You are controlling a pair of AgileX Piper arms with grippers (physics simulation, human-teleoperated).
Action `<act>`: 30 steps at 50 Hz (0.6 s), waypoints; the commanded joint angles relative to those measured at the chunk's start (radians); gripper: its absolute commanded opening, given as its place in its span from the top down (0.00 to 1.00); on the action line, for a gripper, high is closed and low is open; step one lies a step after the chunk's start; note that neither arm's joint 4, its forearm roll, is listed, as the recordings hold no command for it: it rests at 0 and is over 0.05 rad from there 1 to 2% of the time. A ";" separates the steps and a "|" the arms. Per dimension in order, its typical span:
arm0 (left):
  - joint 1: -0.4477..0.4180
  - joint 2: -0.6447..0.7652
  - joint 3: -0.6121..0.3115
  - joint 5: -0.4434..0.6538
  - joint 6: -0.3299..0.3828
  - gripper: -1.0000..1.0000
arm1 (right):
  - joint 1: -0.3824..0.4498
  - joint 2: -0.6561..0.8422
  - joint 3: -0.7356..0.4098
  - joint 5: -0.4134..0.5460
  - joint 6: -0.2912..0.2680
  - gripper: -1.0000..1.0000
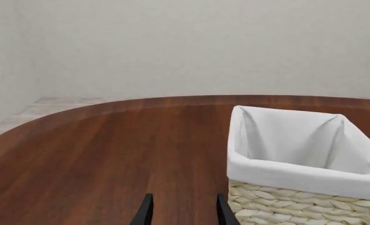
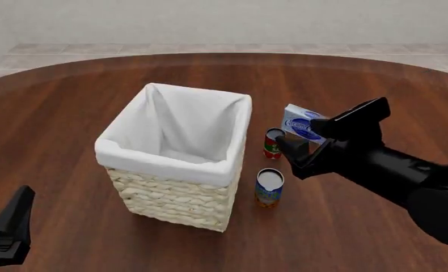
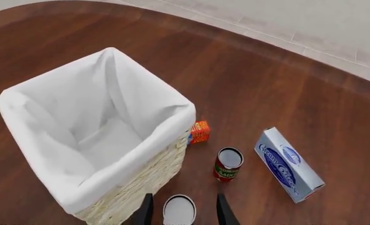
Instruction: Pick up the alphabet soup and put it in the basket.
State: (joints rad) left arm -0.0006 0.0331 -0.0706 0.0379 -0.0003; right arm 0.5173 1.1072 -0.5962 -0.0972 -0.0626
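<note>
The alphabet soup is a small can with a blue and orange label and a pale top, standing upright just right of the basket. In the right wrist view its top lies between the two fingertips of my right gripper, which is open and hovers above it without touching. From the front, the right gripper hangs over the cans. The basket is woven wicker with white lining and nothing inside. My left gripper is open with nothing in it, low near the table's front left, beside the basket.
A red-and-green can stands behind the soup, also in the right wrist view. A white and blue box lies to its right. A small orange box sits against the basket's far side. The table is round dark wood.
</note>
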 commanded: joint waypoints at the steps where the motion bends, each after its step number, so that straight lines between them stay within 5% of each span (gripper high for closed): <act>1: 0.000 0.000 0.000 0.000 0.000 0.00 | 0.001 0.033 0.016 -0.025 0.003 0.00; 30: 0.000 0.000 0.000 0.000 0.000 0.00 | -0.008 0.121 0.036 -0.090 0.001 0.00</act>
State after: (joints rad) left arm -0.0006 0.0332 -0.0706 0.0378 -0.0003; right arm 0.5119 1.1986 -0.5671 -0.1626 -0.0579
